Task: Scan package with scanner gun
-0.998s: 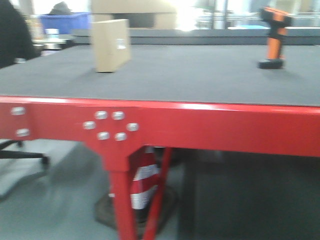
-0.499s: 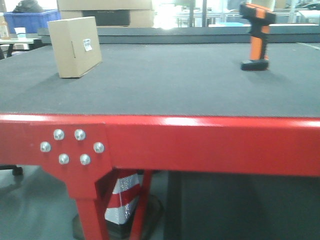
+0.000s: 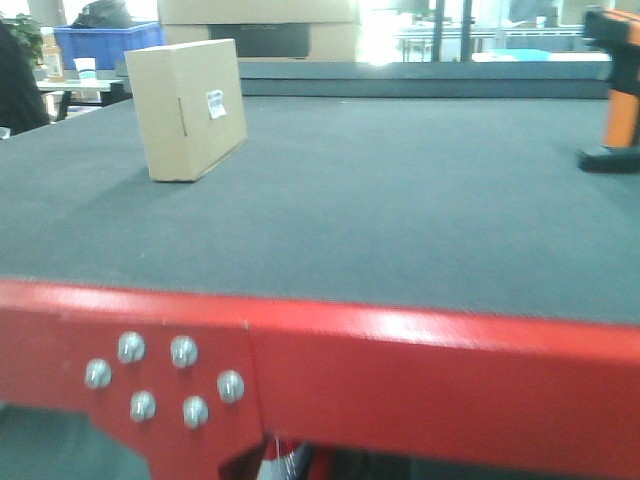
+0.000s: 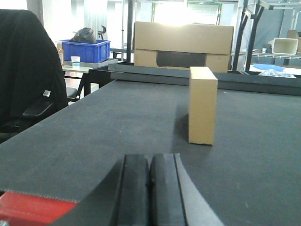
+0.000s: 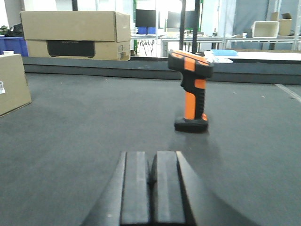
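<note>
Red frame (image 3: 400, 350) of the table nearest, six bolts (image 3: 160, 375) in a cluster at left. Dark mat (image 3: 400, 210) covers the top.

Left gripper (image 4: 149, 161): low over the mat's near edge, pads pressed together, nothing between them. Package (image 4: 202, 106) ahead of it and a little right, well apart, standing on a narrow side with a narrow face towards the wrist camera. In the front view the package sits on the left part of the mat, with its small white label (image 3: 215, 102) on the broad face turned right.

Right gripper (image 5: 151, 157): also closed and empty, low over the mat. Scanner (image 5: 190, 92) ahead and slightly right, well apart, upright on its black foot, orange handle, black head with orange trim pointing left. In the front view it stands at the far right, partly cut off by the edge. Package and scanner well apart, at opposite sides of the table.

Beyond the table's far edge: big box (image 4: 183, 47) with a dark panel. Further left, blue bin (image 4: 84, 51); black chair (image 4: 23, 70) beside the table.
</note>
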Available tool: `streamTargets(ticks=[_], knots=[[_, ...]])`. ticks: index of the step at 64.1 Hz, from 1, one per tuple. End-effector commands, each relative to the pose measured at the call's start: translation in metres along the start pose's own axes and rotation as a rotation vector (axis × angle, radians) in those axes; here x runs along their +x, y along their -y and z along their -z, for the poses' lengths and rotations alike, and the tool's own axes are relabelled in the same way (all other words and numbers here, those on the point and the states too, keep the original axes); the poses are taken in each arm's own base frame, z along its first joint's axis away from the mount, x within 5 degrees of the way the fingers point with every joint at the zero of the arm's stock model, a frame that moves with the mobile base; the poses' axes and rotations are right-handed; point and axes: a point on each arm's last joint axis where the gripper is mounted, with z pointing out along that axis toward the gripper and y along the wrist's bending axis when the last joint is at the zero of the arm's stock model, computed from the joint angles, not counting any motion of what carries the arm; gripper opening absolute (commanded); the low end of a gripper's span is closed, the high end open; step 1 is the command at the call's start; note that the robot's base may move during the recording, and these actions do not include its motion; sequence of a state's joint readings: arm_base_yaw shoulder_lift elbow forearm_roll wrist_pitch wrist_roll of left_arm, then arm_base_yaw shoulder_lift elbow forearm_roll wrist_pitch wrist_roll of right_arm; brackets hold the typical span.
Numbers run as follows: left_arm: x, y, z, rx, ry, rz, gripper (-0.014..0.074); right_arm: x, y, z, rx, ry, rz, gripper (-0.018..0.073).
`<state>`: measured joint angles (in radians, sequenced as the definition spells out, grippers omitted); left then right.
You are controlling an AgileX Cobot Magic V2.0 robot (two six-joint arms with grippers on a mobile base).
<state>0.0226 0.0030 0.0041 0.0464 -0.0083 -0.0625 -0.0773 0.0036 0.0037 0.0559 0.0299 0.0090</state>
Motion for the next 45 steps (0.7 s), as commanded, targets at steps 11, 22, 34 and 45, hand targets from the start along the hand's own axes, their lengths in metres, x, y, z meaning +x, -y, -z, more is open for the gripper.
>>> streamTargets(ticks=[11,22,34,45], knots=[[-0.0031,0.0004,0.0004,0.006,0.024,-0.001,-0.0111,-0.0035,0.0001,0.0005,0.003,0.03,0.007,-0.0165],[-0.0031,0.0004,0.0004,0.006,0.024,-0.001,-0.0111,-0.0035,0.0001,0.0005,0.003,0.03,0.007,-0.0165],[-0.0031,0.0004,0.0004,0.006,0.024,-0.001,-0.0111,-0.0035,0.0001,0.0005,0.003,0.03,0.007,-0.0165],[-0.0031,0.0004,0.0004,0.006,0.024,-0.001,-0.0111,-0.0035,0.0001,0.0005,0.003,0.03,0.007,-0.0165]])
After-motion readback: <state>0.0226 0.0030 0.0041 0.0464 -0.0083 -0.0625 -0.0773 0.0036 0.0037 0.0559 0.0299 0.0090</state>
